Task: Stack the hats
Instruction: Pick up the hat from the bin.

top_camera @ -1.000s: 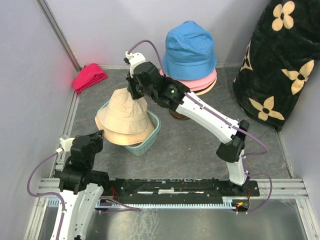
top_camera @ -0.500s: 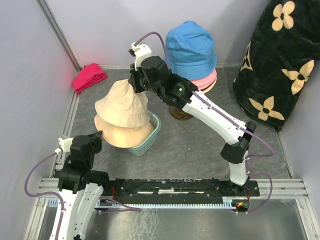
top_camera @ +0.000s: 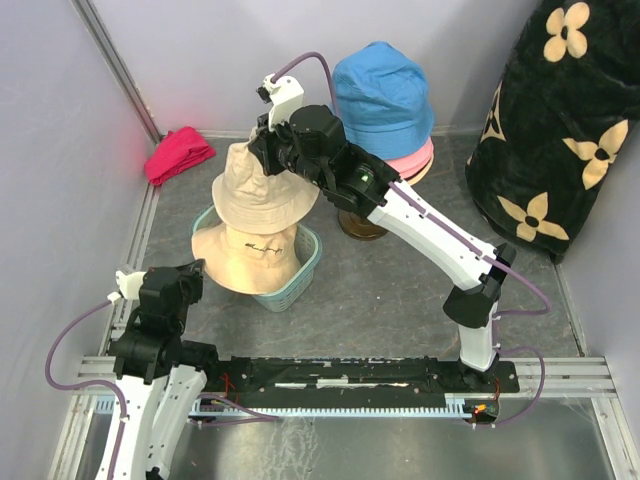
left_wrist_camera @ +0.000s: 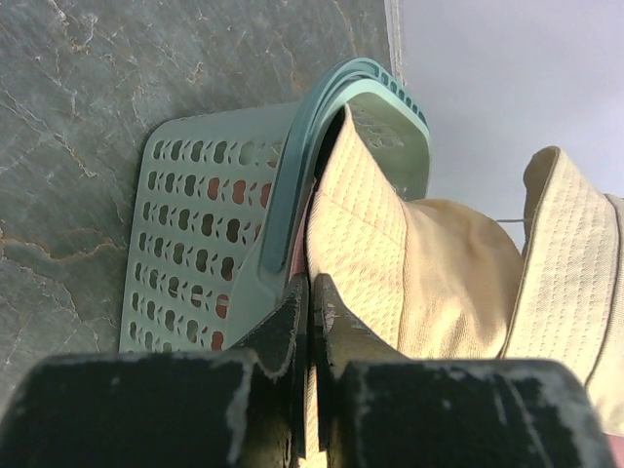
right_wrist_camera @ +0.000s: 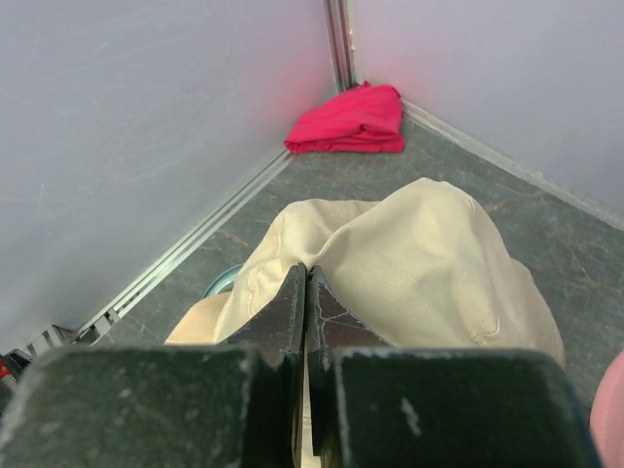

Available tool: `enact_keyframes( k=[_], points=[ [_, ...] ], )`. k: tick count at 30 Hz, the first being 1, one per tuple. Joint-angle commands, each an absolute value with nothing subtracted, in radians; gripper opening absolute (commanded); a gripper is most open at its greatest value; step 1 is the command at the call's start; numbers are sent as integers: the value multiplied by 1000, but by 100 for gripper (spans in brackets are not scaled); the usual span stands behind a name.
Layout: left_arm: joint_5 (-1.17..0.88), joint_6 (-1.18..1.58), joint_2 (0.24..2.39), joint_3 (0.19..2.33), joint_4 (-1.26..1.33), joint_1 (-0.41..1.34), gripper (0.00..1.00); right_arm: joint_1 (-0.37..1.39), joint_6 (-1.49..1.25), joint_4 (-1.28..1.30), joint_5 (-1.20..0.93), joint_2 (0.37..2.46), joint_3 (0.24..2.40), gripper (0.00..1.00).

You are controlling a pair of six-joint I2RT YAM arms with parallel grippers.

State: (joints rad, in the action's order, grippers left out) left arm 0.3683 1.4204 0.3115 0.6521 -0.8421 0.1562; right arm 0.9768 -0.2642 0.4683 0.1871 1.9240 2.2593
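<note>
The right gripper (right_wrist_camera: 305,280) is pinched tight on the crown of an upper beige fabric bucket hat (top_camera: 265,190), holding it tilted just above a lower beige fabric bucket hat (top_camera: 248,262); that lower hat sits in a pale teal perforated plastic basket (top_camera: 308,262) on the grey marbled table (top_camera: 380,290); the left gripper (left_wrist_camera: 310,292) is clamped narrow on its brim beside the basket rim; a blue fabric bucket hat (top_camera: 380,95) rests on a pink fabric bucket hat (top_camera: 412,160) near the back wall; a magenta-red folded cloth (top_camera: 178,152) lies in the far left corner.

red cloth (top_camera: 179,154): back-left corner | green basket (top_camera: 301,276): centre-left floor | black flowered fabric (top_camera: 560,130): right wall
</note>
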Motion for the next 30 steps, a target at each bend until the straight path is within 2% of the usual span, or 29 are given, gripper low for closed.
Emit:
enact_keyframes(
  k=[1, 5, 9, 21, 30],
  points=[
    [397, 1370, 335, 698, -799, 153, 3, 974, -225, 334, 132, 1880, 2311, 1],
    [388, 1367, 346, 702, -788, 153, 5, 974, -200, 292, 95, 1885, 2309, 1],
    [385, 1364, 345, 701, -782, 153, 18, 974, -182, 257, 79, 1885, 2305, 1],
    [385, 1359, 345, 713, -781, 152, 50, 975, -124, 145, 17, 1882, 2316, 1],
    [411, 1356, 348, 745, -779, 152, 57, 974, -69, 84, 7, 1895, 2376, 1]
  ],
)
